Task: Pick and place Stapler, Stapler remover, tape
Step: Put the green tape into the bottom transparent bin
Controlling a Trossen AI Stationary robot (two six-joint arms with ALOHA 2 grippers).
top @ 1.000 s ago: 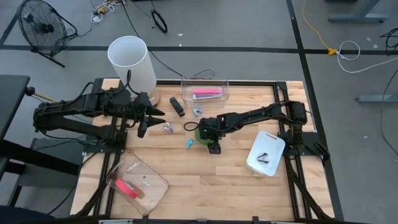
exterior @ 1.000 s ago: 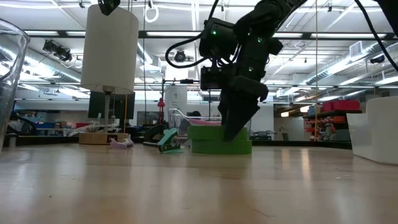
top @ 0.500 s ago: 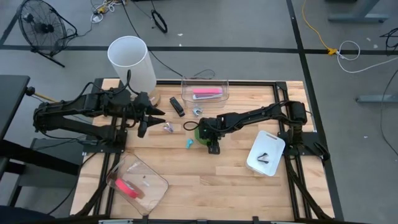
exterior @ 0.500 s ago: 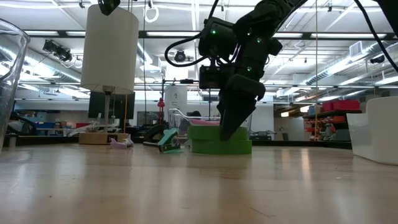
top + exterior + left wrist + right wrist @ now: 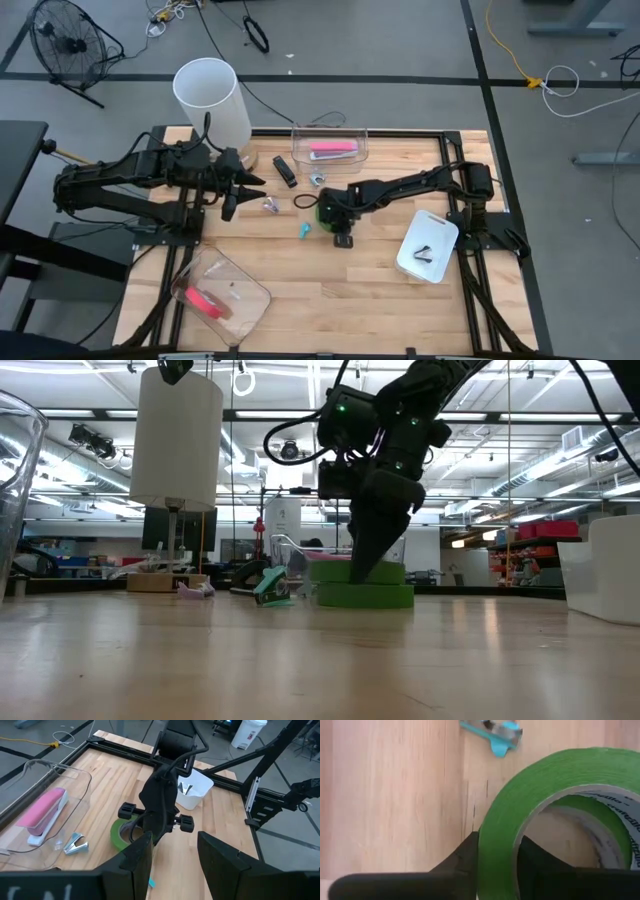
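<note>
Two green tape rolls lie stacked flat on the wooden table (image 5: 330, 290) near its middle. My right gripper (image 5: 338, 222) stands over them, pointing down, shut on the upper one's wall. A teal stapler remover (image 5: 303, 231) lies just left of the tape, and two silver ones (image 5: 270, 206) (image 5: 317, 180) lie farther back. A black stapler (image 5: 284, 170) lies beyond them. A pink stapler (image 5: 331, 150) rests in a clear box at the far edge. My left gripper (image 5: 243, 190) hovers at the left, open and holding nothing. My right gripper pinches the tape ring's wall (image 5: 497, 827) between its two fingers, one finger (image 5: 535, 857) inside the ring's hole and one (image 5: 462, 857) outside. The fingers come from above, pointing down. The roll's underside (image 5: 365, 604) still lies on the other roll.
A tall white cylinder (image 5: 211, 100) stands at the far left. A clear tray (image 5: 222, 292) holding a pink item sits near the front left. A white tray (image 5: 428, 245) with small dark parts is at the right. Bare wood lies in front of the tape.
My right gripper has shut on the upper green tape's wall, one finger inside the ring. The lower roll has slid slightly toward the table's right edge while staying on the table.
</note>
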